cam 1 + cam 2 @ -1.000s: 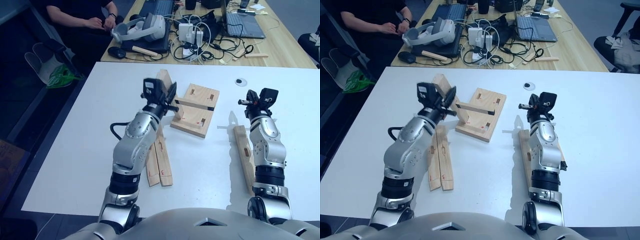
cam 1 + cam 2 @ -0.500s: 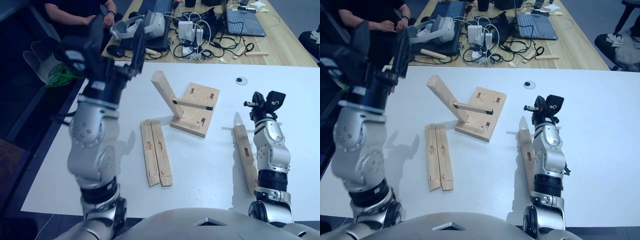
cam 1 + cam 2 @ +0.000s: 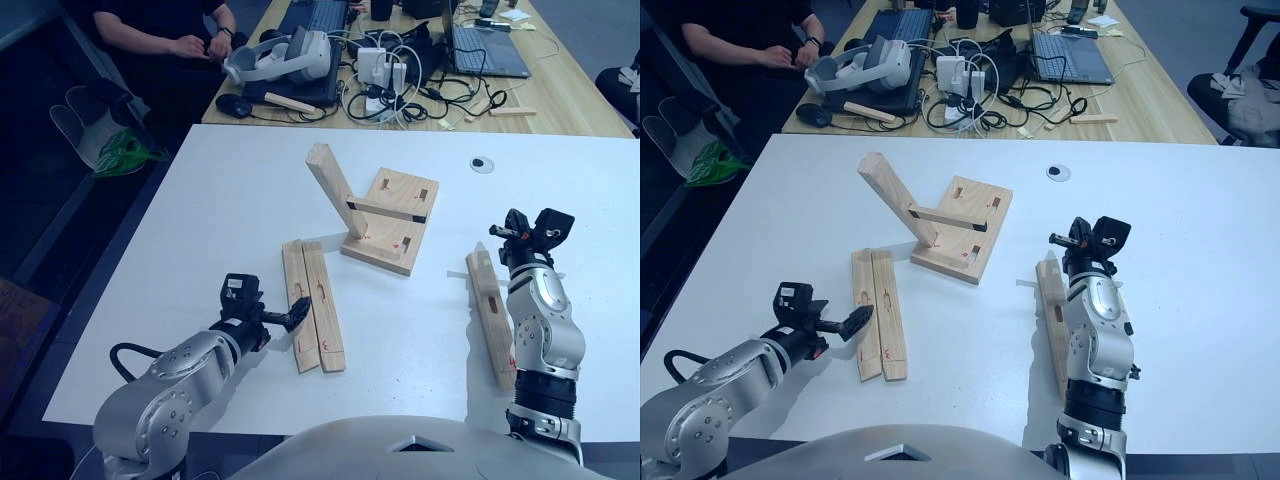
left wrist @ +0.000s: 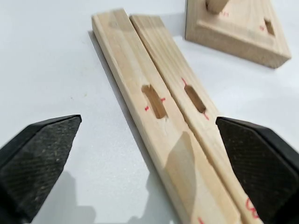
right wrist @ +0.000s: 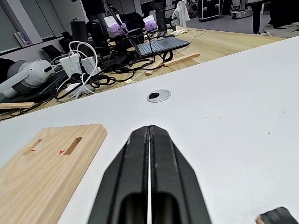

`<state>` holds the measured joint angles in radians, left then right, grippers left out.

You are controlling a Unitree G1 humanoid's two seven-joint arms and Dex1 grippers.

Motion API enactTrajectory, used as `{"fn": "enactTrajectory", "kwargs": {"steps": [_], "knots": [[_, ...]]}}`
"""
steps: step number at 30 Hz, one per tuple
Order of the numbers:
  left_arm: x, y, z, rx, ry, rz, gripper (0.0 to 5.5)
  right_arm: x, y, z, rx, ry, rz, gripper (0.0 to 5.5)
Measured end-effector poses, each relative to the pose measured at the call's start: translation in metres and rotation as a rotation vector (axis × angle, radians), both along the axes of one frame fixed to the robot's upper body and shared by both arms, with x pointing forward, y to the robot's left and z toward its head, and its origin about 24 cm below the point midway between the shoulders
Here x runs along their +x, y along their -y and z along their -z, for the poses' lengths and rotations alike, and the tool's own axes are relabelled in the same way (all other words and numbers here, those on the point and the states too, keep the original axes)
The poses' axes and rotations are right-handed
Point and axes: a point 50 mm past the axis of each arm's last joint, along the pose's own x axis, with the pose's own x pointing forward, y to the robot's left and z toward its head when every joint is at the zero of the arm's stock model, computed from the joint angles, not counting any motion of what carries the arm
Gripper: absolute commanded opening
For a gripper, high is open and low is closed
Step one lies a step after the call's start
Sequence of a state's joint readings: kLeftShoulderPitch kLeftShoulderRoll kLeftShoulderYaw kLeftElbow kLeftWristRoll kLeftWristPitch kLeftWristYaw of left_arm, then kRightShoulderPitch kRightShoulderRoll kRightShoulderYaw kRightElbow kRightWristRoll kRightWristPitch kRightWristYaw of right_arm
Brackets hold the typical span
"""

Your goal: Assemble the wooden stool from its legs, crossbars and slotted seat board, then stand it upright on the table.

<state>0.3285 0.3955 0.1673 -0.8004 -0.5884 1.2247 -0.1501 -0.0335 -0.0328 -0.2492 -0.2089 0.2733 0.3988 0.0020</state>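
The slotted seat board lies flat mid-table with one leg standing tilted in it, braced by a pale crossbar. Two more legs lie side by side nearer me. My left gripper sits low over the table just left of that pair, open, its pads wide apart with the legs ahead between them. A fourth leg lies at the right, beside my right forearm. My right gripper is held nearly level above the table, shut and empty, its fingertips pressed together.
A round cable grommet is set in the white table at the back right. Behind stands a wooden desk crowded with laptops, cables, a headset and spare wood pieces. The table's left edge runs near my left arm.
My left arm left the tilted leg, swung up and to the left, and has come down low beside the two lying legs. The right arm has barely shifted.
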Motion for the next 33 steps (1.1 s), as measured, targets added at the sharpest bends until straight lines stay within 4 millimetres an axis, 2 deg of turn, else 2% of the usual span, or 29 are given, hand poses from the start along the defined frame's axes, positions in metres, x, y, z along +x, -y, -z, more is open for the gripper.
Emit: {"fn": "enactTrajectory", "kwargs": {"steps": [3, 9, 13, 17, 20, 24, 28, 30, 33], "knots": [[-0.007, -0.009, 0.004, 0.076, -0.051, 0.073, 5.38, -0.006, -0.008, -0.003, 0.027, 0.005, 0.002, 0.00], [-0.016, -0.017, 0.004, 0.092, -0.096, 0.153, 5.38, -0.007, -0.024, -0.011, 0.066, 0.015, 0.005, 0.00], [-0.015, -0.019, 0.003, 0.115, -0.096, 0.174, 5.38, -0.008, -0.030, -0.013, 0.084, 0.014, 0.005, 0.00], [-0.003, -0.025, -0.001, 0.153, -0.062, 0.150, 5.38, -0.008, -0.031, -0.013, 0.086, 0.007, 0.008, 0.00], [0.011, -0.022, -0.013, 0.127, -0.014, 0.143, 5.38, -0.008, -0.030, -0.013, 0.086, 0.006, 0.009, 0.00], [0.016, -0.011, -0.021, 0.080, -0.015, 0.160, 5.38, -0.008, -0.030, -0.014, 0.084, 0.007, 0.009, 0.00], [0.004, -0.002, -0.020, 0.053, -0.083, 0.221, 5.38, -0.007, -0.030, -0.013, 0.085, 0.002, 0.008, 0.00], [-0.005, -0.002, -0.014, 0.054, -0.142, 0.232, 5.38, -0.006, -0.030, -0.013, 0.084, 0.005, 0.007, 0.00], [-0.007, -0.005, -0.011, 0.085, -0.167, 0.228, 5.38, -0.004, -0.030, -0.011, 0.085, 0.003, 0.007, 0.00]]}}
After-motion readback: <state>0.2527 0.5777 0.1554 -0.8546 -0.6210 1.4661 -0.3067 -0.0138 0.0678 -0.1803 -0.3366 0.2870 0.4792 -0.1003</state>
